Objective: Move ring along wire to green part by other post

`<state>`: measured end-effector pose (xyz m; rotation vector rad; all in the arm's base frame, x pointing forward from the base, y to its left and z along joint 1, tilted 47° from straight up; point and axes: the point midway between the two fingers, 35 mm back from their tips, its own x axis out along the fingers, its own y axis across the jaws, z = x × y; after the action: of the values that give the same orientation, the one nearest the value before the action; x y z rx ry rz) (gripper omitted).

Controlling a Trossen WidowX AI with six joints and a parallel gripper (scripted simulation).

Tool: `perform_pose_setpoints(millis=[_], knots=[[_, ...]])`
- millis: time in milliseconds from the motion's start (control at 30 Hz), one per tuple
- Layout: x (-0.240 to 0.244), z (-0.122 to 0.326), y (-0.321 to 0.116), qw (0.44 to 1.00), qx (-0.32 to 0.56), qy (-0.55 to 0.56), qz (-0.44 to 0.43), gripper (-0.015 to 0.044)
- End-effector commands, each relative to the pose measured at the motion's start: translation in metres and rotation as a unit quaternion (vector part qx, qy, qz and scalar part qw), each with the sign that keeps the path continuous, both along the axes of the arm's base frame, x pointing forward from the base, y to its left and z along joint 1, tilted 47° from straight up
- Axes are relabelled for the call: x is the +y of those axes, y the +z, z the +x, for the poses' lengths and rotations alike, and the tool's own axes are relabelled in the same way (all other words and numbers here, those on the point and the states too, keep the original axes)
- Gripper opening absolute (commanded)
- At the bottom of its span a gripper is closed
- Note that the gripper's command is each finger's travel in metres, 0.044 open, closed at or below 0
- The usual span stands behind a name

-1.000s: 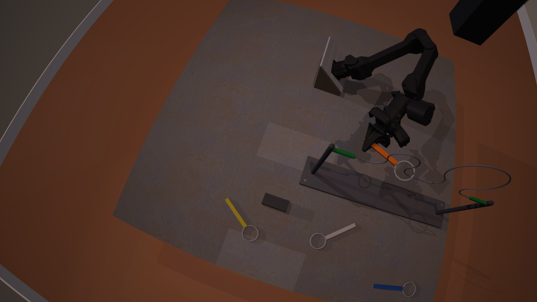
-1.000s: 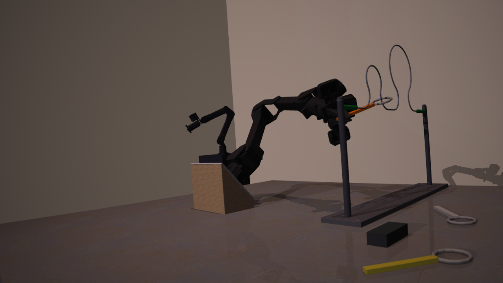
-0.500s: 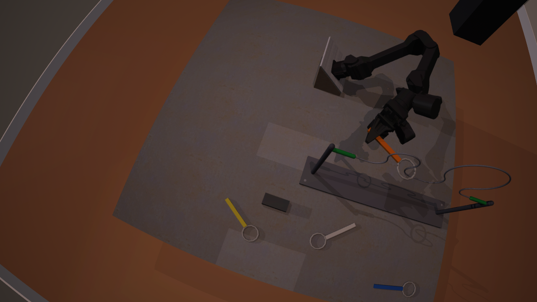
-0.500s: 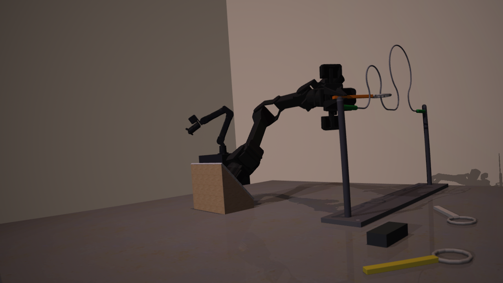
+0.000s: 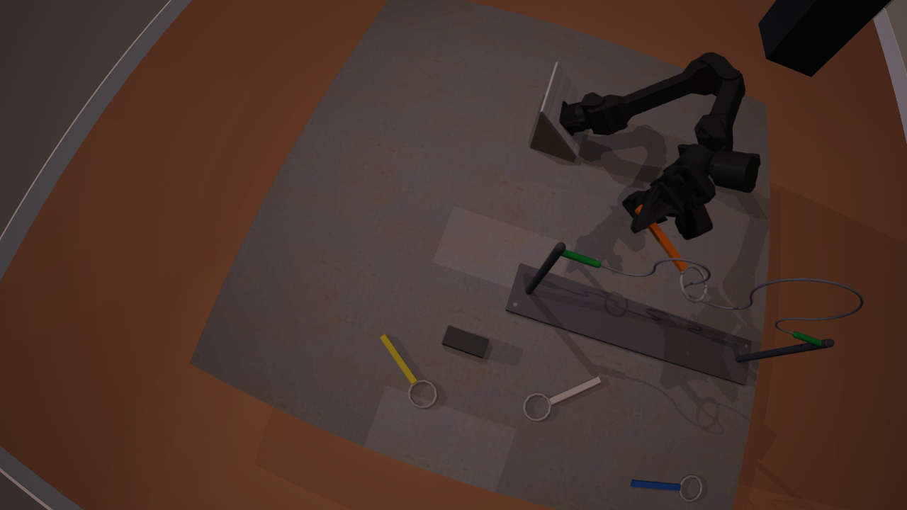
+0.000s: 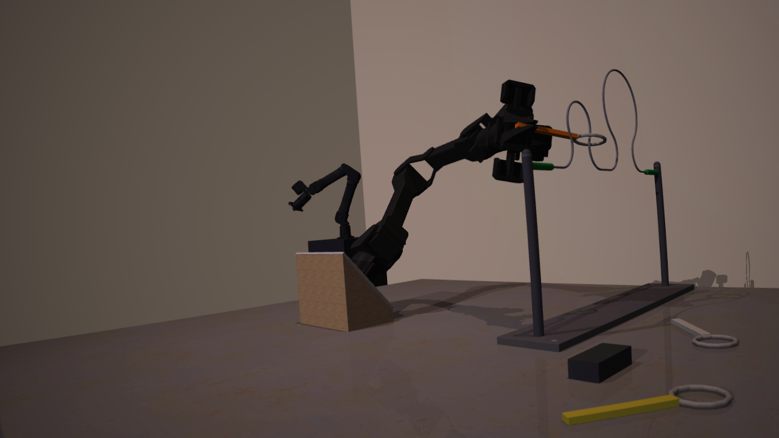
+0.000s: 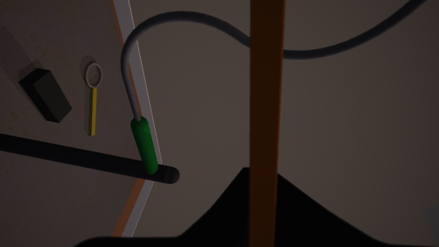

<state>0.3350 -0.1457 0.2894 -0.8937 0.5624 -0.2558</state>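
My gripper (image 5: 648, 217) (image 6: 524, 130) is shut on the orange handle (image 5: 667, 244) (image 6: 556, 132) (image 7: 267, 103). The handle runs nearly level to the grey ring (image 5: 694, 281) (image 6: 591, 140), which lies flat around the thin grey wire (image 5: 640, 273) (image 6: 618, 81) (image 7: 192, 17) between its first and second loops. The near post (image 5: 544, 268) (image 6: 531, 244) (image 7: 82, 158) carries a green sleeve (image 5: 580, 258) (image 6: 542, 166) (image 7: 145, 145). The far post (image 5: 783, 350) (image 6: 661, 223) carries the other green sleeve (image 5: 806, 338) (image 6: 650, 171). The ring is out of the wrist view.
The posts stand on a dark base plate (image 5: 570, 304) (image 6: 577, 323). A black block (image 5: 465, 341) (image 6: 599, 361) (image 7: 44, 94), a yellow-handled ring (image 5: 405, 367) (image 6: 642, 404) (image 7: 92, 99), a white-handled ring (image 5: 558, 398) (image 6: 708, 336) and a blue-handled ring (image 5: 665, 486) lie on the table. A wooden wedge (image 5: 555, 120) (image 6: 337, 291) stands by the arm's base.
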Motion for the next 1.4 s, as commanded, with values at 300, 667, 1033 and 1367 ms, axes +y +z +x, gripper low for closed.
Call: perform_pose_setpoints(millis=[300, 667, 1033, 1367], knots=[[-0.005, -0.001, 0.009, 1.0, -0.001, -0.003, 0.015, -0.015], [0.002, 0.0, 0.001, 0.994, -0.013, -0.001, 0.11, -0.015], [0.015, 0.002, -0.009, 0.972, -0.028, 0.001, 0.233, -0.015], [0.029, 0.004, -0.016, 0.94, -0.041, 0.004, 0.338, -0.015]])
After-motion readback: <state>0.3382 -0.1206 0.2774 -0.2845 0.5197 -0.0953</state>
